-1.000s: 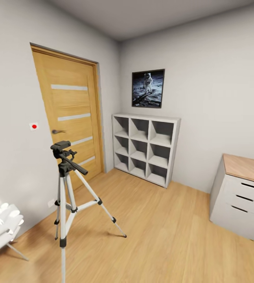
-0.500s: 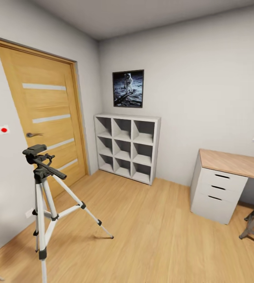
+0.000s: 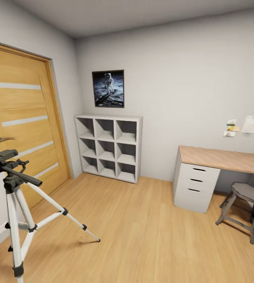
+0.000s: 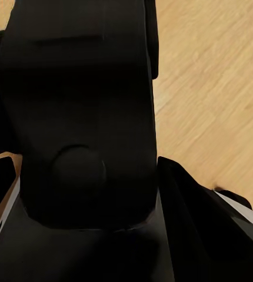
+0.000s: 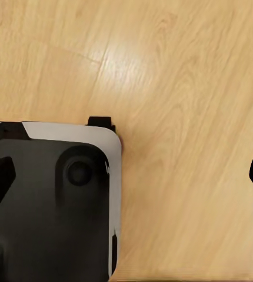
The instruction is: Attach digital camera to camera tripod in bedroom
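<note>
The camera tripod (image 3: 13,204) stands on the light wood floor at the left of the head view, in front of the wooden door (image 3: 21,125). Its black head (image 3: 3,157) is bare on top and its pan handle points right. The digital camera is in my left gripper. In the right wrist view my right gripper (image 5: 126,176) is open over the floor, one fingertip at each side edge and nothing between them. In the left wrist view the black digital camera covers much of the picture, held between the left gripper's fingers.
White cube shelves (image 3: 108,147) stand against the back wall under an astronaut poster (image 3: 108,89). A wood-topped desk (image 3: 221,157) with white drawers is at the right, a grey stool (image 3: 243,206) beside it. Paper notes (image 3: 245,125) hang above the desk.
The head camera has swung to the right, so the tripod, door and shelves slid left in the picture. The white lamp left the view; the desk and stool came in.
</note>
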